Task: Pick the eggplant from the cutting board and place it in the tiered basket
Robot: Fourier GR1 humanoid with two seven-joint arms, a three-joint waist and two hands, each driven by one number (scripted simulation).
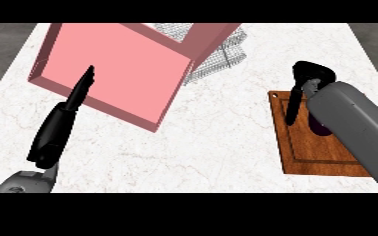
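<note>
A dark purple eggplant lies on the wooden cutting board at the right, mostly hidden under my right forearm. My right hand hovers over the board's far end. It is open, its thumb stretching straight down just left of the eggplant, and I see nothing held in it. The wire tiered basket stands at the back centre, partly hidden behind a pink box. My left hand rests open at the left, fingers straight up.
A large pink open box tilts over the back left of the white marble counter, overlapping the basket's left side. My left hand's fingertips overlap the box in this view.
</note>
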